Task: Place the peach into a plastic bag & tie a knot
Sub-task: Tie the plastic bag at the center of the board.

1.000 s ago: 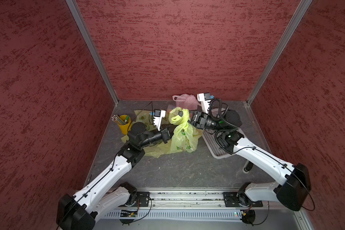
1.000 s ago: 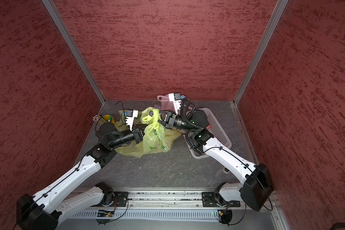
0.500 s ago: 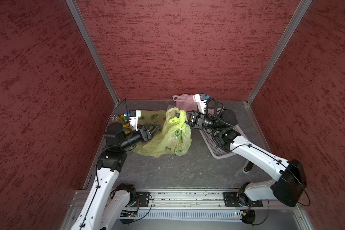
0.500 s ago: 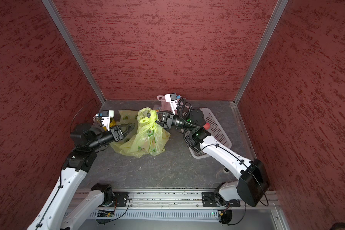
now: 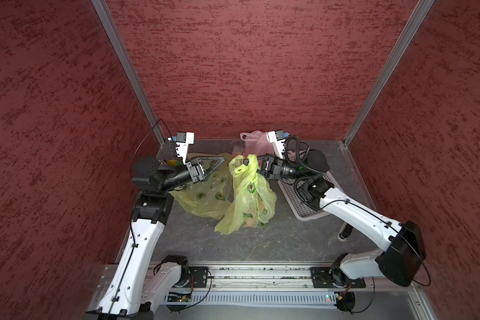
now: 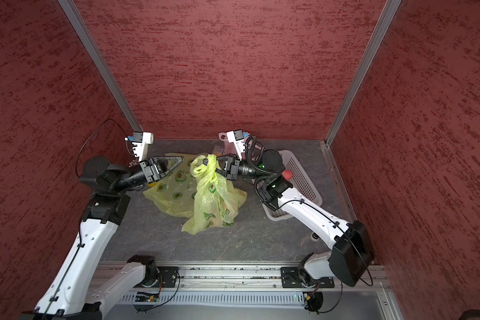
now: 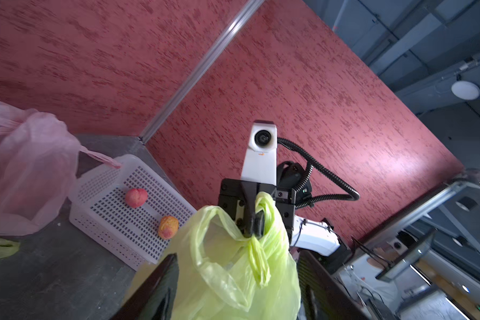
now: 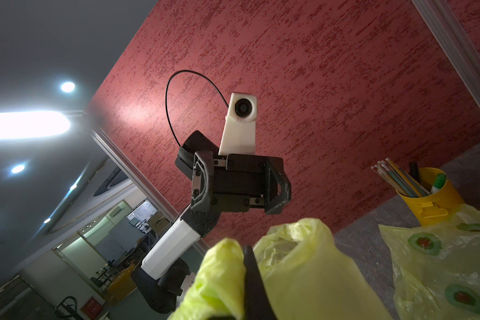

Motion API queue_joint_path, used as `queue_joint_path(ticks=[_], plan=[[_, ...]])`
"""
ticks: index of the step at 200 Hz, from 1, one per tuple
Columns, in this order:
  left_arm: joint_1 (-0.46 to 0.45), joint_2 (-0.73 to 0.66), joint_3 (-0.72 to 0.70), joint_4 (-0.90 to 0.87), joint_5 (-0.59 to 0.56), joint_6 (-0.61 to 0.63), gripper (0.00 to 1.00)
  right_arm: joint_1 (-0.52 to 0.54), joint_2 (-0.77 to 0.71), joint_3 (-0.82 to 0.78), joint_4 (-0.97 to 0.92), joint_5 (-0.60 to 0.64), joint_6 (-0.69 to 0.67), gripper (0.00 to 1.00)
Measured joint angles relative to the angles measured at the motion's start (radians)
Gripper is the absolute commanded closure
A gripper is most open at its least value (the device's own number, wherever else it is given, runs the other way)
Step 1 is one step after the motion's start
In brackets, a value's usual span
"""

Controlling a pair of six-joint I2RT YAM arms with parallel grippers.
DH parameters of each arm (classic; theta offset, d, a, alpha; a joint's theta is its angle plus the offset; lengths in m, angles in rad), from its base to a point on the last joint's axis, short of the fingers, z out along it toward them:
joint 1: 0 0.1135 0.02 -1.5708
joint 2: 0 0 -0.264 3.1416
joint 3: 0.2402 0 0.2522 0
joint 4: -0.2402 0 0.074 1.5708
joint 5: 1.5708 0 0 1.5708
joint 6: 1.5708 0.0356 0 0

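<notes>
The right gripper (image 5: 258, 163) was pinched shut on the twisted neck of the yellow-green translucent plastic bag (image 5: 250, 199), which stood upright at the centre of the grey table (image 5: 261, 243) in both top views. Its film was crumpled and printed with green avocado motifs; one handle loop (image 7: 198, 221) stood open beside the clamped twist. A pale orange shape showed through the lower part; whether this was a peach could not be determined. The left gripper (image 8: 241, 186), at 9 o'clock from the neck, had its jaws spread and gripped nothing. A white perforated plastic basket (image 7: 108, 210) at 3 o'clock held a pink-red peach (image 7: 136, 197) and an orange peach (image 7: 168, 227). A second, flat yellow-green bag (image 5: 205, 196) lay at 9 o'clock, a pink plastic bag (image 5: 254, 141) at 12 o'clock.
</notes>
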Motion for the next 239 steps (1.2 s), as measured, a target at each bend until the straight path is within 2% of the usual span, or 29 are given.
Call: queue_joint_path(ticks=[19, 34, 114, 180, 239], plan=[[-0.119, 0.030, 0.079, -0.078, -0.026, 0.069, 0.26, 0.000, 0.000, 0.000, -0.010, 0.000, -0.006, 1.00], [-0.171, 0.032, 0.109, -0.126, -0.043, 0.117, 0.26, 0.000, 0.000, 0.000, -0.016, 0.000, -0.013, 1.00], [-0.179, 0.028, 0.095, -0.311, -0.165, 0.249, 0.27, 0.000, 0.000, 0.000, -0.050, 0.000, -0.029, 1.00], [-0.225, 0.048, 0.075, -0.315, -0.163, 0.262, 0.52, 0.000, 0.000, 0.003, -0.053, 0.000, -0.029, 1.00], [-0.228, 0.057, 0.072, -0.317, -0.178, 0.262, 0.76, 0.000, 0.000, 0.003, -0.062, -0.001, -0.034, 1.00]])
